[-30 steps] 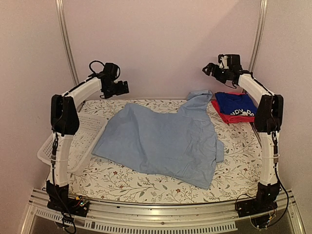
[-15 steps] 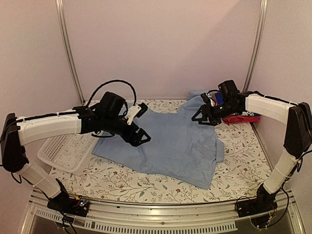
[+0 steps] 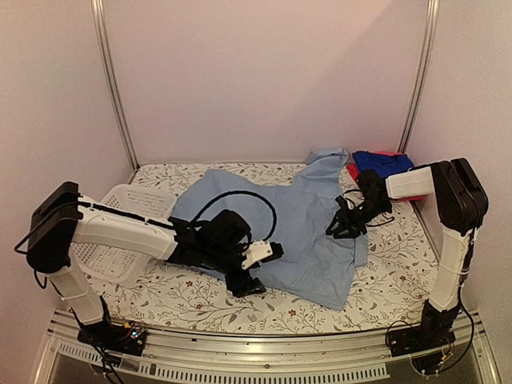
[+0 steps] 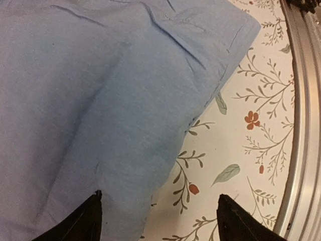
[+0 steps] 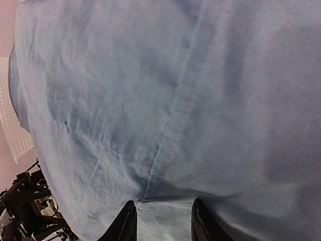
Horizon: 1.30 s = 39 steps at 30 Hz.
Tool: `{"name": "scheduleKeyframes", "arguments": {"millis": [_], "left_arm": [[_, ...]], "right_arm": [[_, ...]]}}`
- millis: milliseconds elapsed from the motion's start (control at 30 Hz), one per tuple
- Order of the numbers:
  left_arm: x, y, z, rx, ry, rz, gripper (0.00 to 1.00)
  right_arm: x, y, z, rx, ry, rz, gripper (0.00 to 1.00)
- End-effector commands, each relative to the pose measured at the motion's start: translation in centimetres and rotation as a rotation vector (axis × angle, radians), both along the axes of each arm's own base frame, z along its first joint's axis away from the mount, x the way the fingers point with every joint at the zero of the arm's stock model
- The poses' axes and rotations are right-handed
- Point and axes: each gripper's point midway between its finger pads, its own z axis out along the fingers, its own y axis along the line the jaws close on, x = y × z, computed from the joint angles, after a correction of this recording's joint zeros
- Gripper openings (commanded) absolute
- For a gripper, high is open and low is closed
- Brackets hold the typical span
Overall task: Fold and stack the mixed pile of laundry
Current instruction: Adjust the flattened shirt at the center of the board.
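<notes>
Light-blue collared shirt [image 3: 308,232] spread flat mid-frame on floral worktop [image 3: 192,302]; left gripper [image 3: 258,270] low at its near hem, fingers [image 4: 83,223] spread wide, one over cloth, one over worktop; right gripper [image 3: 342,226] on shirt's right side, fingers slightly apart over a seam; royal-blue shirt [image 3: 382,162] upper right.

Left gripper [image 4: 158,221] spread over light-blue shirt [image 4: 90,100] hem; floral cover [image 4: 241,150] beside.

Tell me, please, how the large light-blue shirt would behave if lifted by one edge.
Probably floppy: the large light-blue cloth shirt lies flat with soft wrinkles, so it should drape and sag. Pushed, it would likely bunch on the floral table cover.
</notes>
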Motion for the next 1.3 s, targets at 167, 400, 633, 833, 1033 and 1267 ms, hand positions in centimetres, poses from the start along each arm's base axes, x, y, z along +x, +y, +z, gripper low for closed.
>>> {"name": "scheduleKeyframes", "arguments": {"millis": [167, 400, 633, 833, 1033, 1267], "left_arm": [[3.2, -6.5, -2.1, 0.058, -0.280, -0.131, 0.70], [3.0, -9.4, -0.6, 0.046, -0.272, -0.252, 0.14], [9.5, -11.1, 6.5, -0.164, -0.066, -0.109, 0.00], [20.8, -9.9, 4.9, -0.215, 0.081, 0.121, 0.00], [28.1, -8.0, 3.0, -0.305, 0.161, 0.295, 0.04], [32.8, -5.8, 3.9, -0.460, 0.235, 0.442, 0.08]], "right_arm": [[6.9, -3.1, -1.2, -0.076, -0.076, -0.066, 0.35], [10.9, -2.4, 6.9, -0.019, -0.237, -0.045, 0.38], [4.8, -2.6, 16.6, 0.082, -0.328, -0.062, 0.66], [-4.2, -2.8, 19.0, 0.204, -0.297, -0.095, 0.73], [-10.6, -1.6, 14.8, 0.213, -0.167, -0.030, 0.71], [-9.8, 0.3, 9.5, 0.114, -0.140, 0.032, 0.67]]}}
